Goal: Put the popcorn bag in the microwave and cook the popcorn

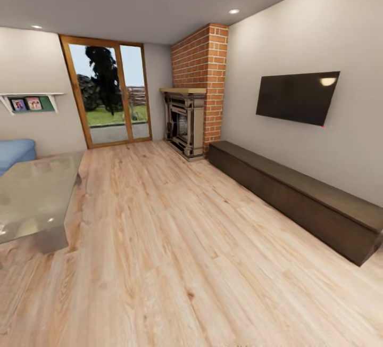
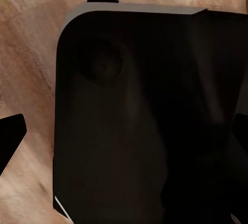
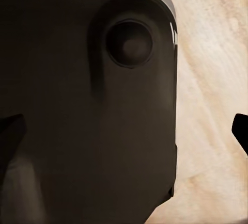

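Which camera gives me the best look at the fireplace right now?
The head view: the fireplace stands whole at the foot of the brick chimney. The wrist views give nothing of it; both look down at the robot's dark base over the wood floor.

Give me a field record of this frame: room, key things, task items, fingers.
room: living room, wood floor
far wall: glass door, brick fireplace
right wall: TV above a low dark cabinet
left: glass table, blue sofa, shelf with photos
task items: none in sight; this is not the kitchen
wrist views: dark robot base over wood floor
fingers: dark tips at frame edges, state unclear
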